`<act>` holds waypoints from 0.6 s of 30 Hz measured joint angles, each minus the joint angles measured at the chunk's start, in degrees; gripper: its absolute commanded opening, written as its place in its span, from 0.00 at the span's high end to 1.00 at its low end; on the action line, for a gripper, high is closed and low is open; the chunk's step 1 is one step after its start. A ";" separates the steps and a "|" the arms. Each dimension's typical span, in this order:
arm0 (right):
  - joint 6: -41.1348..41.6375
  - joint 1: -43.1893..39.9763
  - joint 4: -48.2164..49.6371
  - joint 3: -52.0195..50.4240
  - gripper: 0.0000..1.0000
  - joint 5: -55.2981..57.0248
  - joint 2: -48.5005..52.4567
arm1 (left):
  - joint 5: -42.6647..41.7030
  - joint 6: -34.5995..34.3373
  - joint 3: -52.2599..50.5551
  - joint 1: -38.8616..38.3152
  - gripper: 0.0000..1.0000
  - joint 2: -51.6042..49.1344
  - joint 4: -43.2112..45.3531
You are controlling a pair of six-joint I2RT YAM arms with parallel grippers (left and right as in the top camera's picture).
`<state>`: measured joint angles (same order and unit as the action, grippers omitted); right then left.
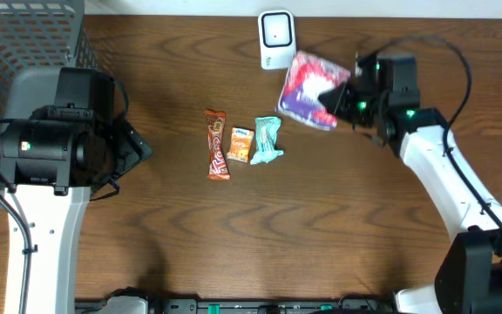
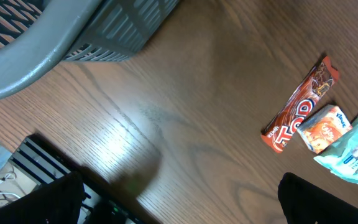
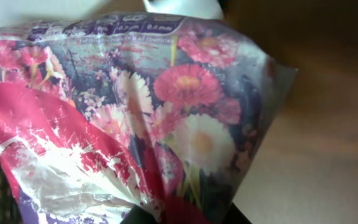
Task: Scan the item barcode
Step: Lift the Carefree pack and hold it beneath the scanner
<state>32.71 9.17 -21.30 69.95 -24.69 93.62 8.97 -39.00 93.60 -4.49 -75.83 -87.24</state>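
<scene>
Beside the white scanner (image 1: 275, 38), our right gripper (image 1: 335, 98) pinches a crinkled packet (image 1: 304, 87) printed with pink and white daisies; our left gripper (image 1: 141, 150) stands spread.

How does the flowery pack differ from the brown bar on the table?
The flowery pack is wide and crumpled; the brown bar is long and narrow. The pack is held by the right gripper next to the white scanner; the bar lies free on the table. Both are printed wrappers.
</scene>
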 measured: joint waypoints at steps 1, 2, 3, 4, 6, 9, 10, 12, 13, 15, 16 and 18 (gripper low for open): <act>0.13 0.26 -0.52 2.45 0.99 0.94 0.48 | 0.00 -0.02 0.00 0.00 0.01 0.00 0.00; 0.17 0.55 -0.94 5.20 0.99 1.79 1.16 | 0.00 -0.02 0.00 0.00 0.01 0.00 0.00; 0.20 0.81 -1.09 7.74 0.99 2.51 1.84 | 0.00 -0.02 0.00 0.00 0.01 0.00 -0.02; 0.20 1.05 -1.31 10.47 0.99 3.04 2.84 | 0.00 0.00 0.00 0.00 0.01 0.00 0.02; 0.31 1.62 -1.27 16.85 0.99 4.09 6.08 | 0.00 -0.02 0.00 0.00 0.01 0.00 -0.02; 1.18 2.45 -0.74 24.63 0.99 5.31 11.93 | 0.00 -0.02 -0.02 0.00 0.01 0.00 -0.02; 1.46 2.75 -0.24 27.39 0.99 5.60 14.62 | 0.00 -0.02 -0.02 0.00 0.01 0.00 0.02; 1.97 3.39 0.79 32.11 0.99 6.21 19.85 | 0.00 0.00 -0.04 0.00 0.01 0.00 0.02; 2.27 3.76 1.20 34.93 0.99 6.36 23.26 | 0.00 0.00 -0.04 0.00 0.01 0.00 0.02; 2.62 4.37 1.42 39.52 0.99 6.82 28.94 | 0.02 -0.02 -0.04 0.00 0.01 0.00 0.00; 2.69 4.66 1.46 41.18 0.99 7.30 31.15 | 0.00 -0.02 -0.04 0.00 0.01 0.00 0.02; 2.84 5.22 1.25 43.98 0.99 8.61 35.30 | 0.02 0.00 -0.04 0.00 0.01 0.00 0.00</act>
<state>35.55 14.39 -20.05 113.93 -16.08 128.92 8.99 -39.00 93.56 -4.49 -75.83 -87.24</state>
